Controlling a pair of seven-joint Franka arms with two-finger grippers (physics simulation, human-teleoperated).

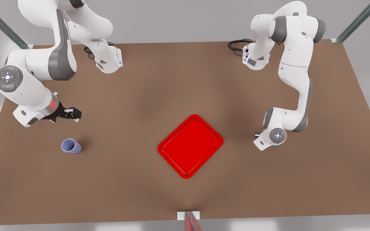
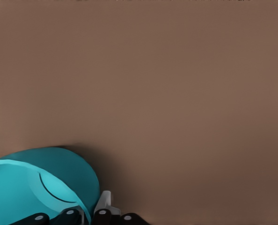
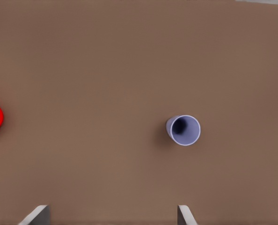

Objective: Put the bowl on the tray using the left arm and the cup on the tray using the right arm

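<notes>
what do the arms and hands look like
The right arm and left arm are glossy white shells with grey joint bands and round grey caps carrying small lights. A black cable loops at each base. The right hand, at the front view's left, is black with pale tips, behind a red-lit wrist ring. The left hand shows black parts.

The tray point(image 1: 190, 146) lies mid-counter point(image 1: 140, 96); the cup point(image 1: 71, 146) stands well apart at the front view's left. The bowl point(image 2: 40, 187) sits on the counter.
</notes>
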